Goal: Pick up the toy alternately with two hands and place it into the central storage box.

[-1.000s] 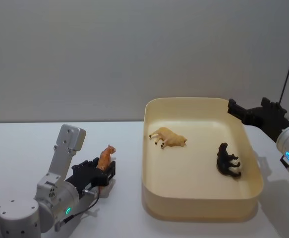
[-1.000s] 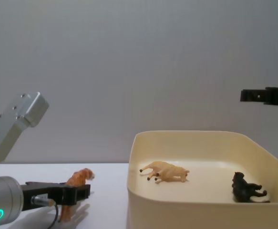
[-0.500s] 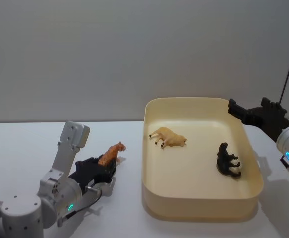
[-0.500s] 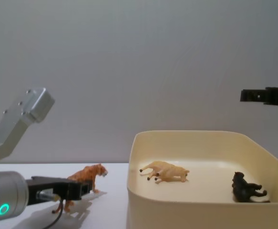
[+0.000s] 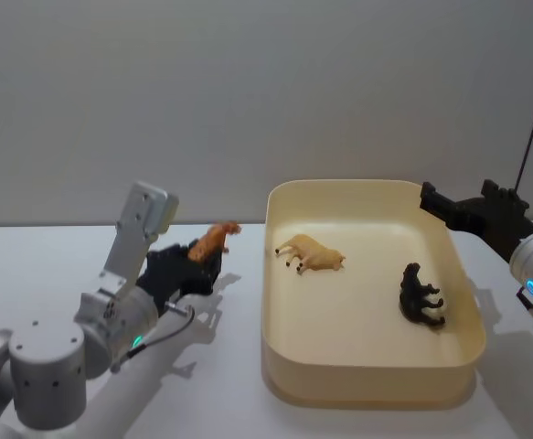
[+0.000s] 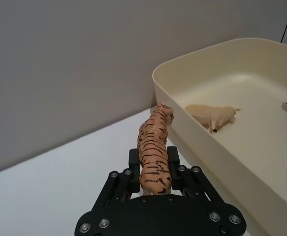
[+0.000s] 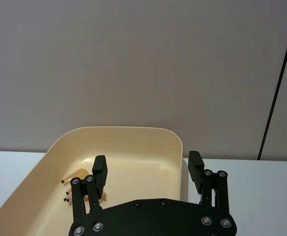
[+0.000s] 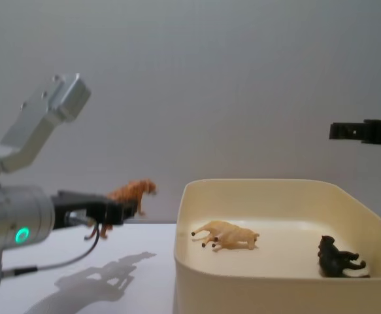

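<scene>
chest view: left gripper (image 8: 115, 210) clamped on the toy tiger (image 8: 130, 195), held clear above the white table (image 8: 59, 275), left of the cream storage box (image 8: 275, 288). a tan animal (image 8: 226, 235) and a black animal (image 8: 337, 257) lie inside. right gripper (image 7: 148, 172) spread wide above the box's far right corner.
</scene>
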